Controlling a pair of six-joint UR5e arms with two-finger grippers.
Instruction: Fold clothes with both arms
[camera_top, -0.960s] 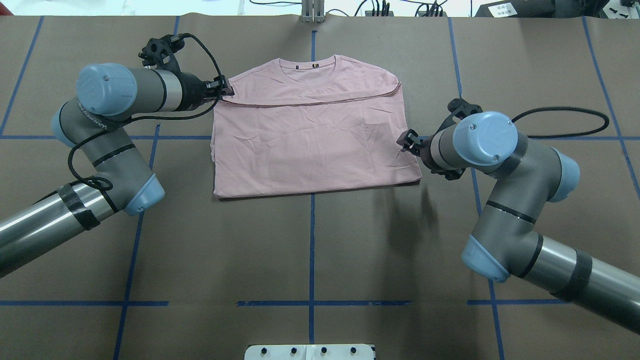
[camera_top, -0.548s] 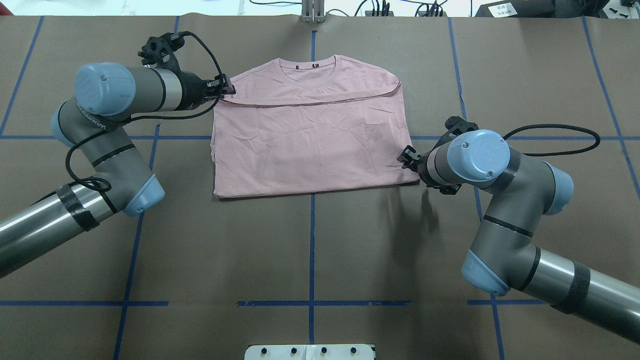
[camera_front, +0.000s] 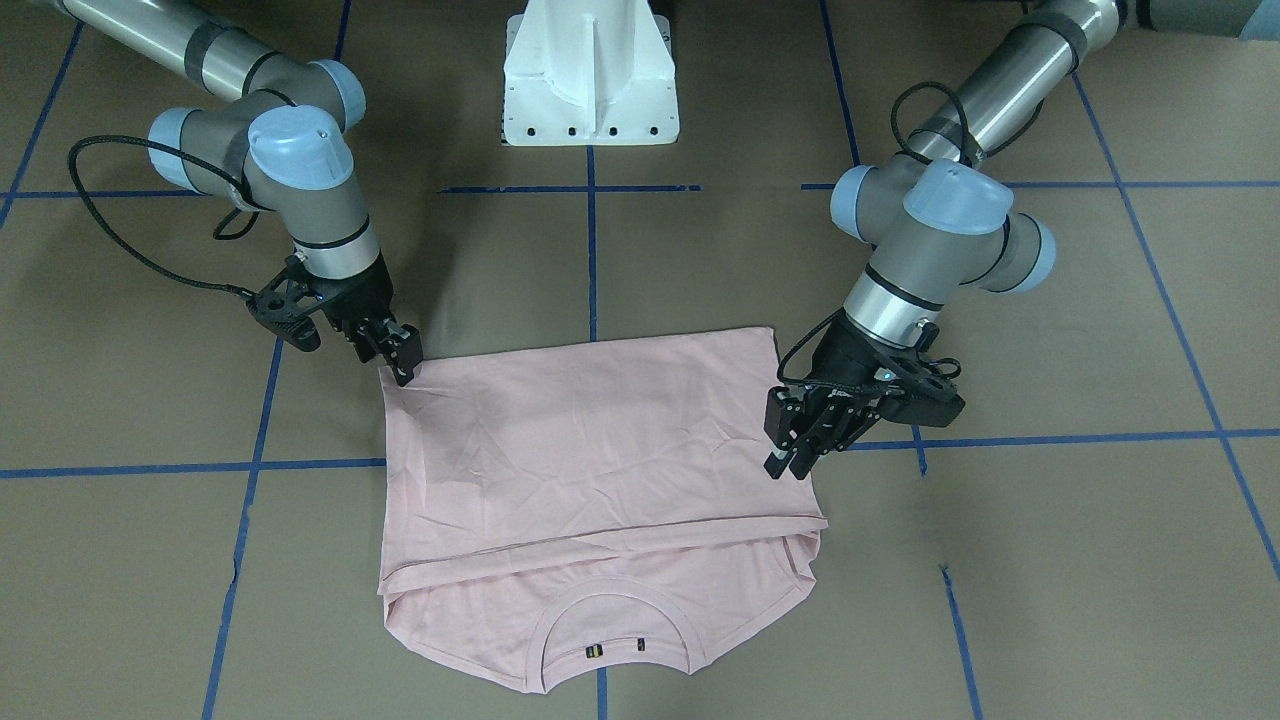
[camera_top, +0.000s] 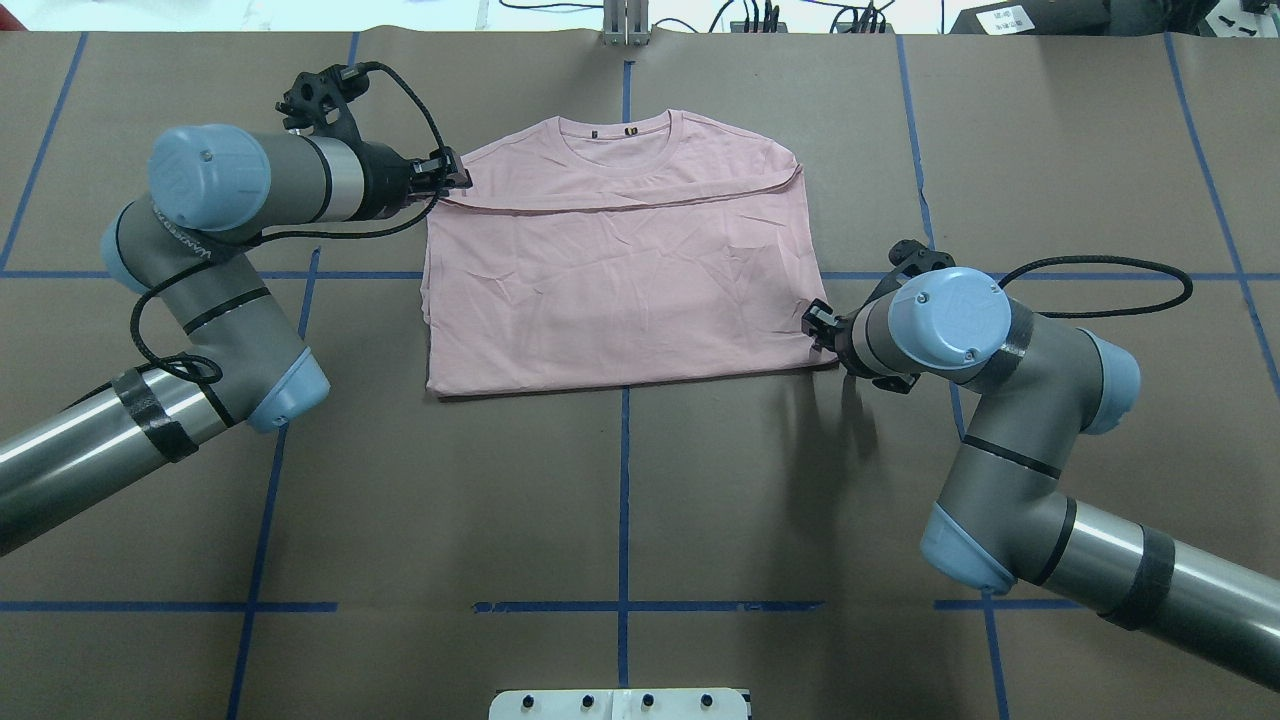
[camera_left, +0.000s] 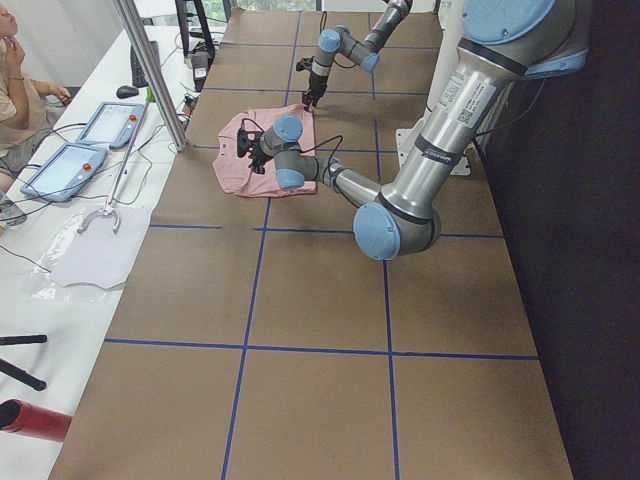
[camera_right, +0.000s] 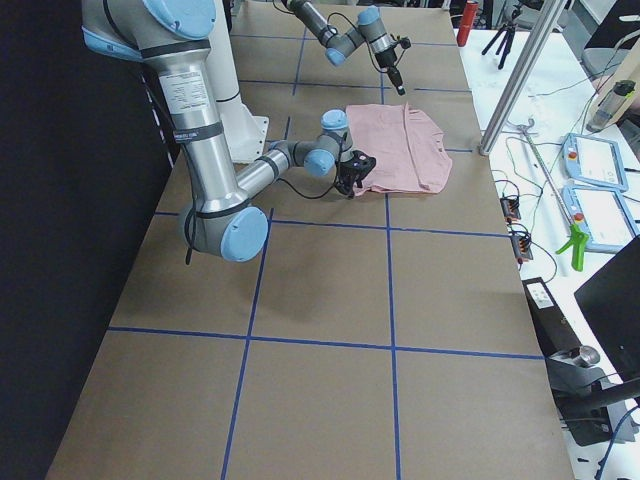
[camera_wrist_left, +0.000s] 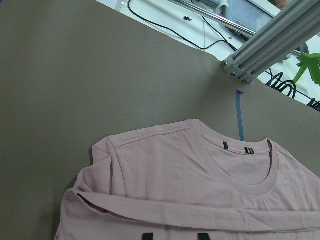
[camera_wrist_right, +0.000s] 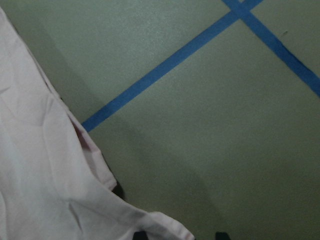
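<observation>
Brown-papered table (camera_top: 450, 500) with blue tape lines (camera_top: 622, 480) carries your pink T-shirt (camera_top: 620, 290), folded with the collar (camera_top: 625, 138) showing, lying between both tools. Your left tool (camera_top: 458, 180) is released, fingers apart, over the end of the folded edge. Your right tool (camera_top: 815, 325), likewise released, sits at the shirt's near corner, with the cloth between its open fingers.

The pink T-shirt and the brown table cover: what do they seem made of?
T-shirt: soft matte knit, probably cotton; it shows fine creases and lies in flat layers. Table cover: probably brown paper, judging by its flat, dull surface; I cannot be sure.
</observation>
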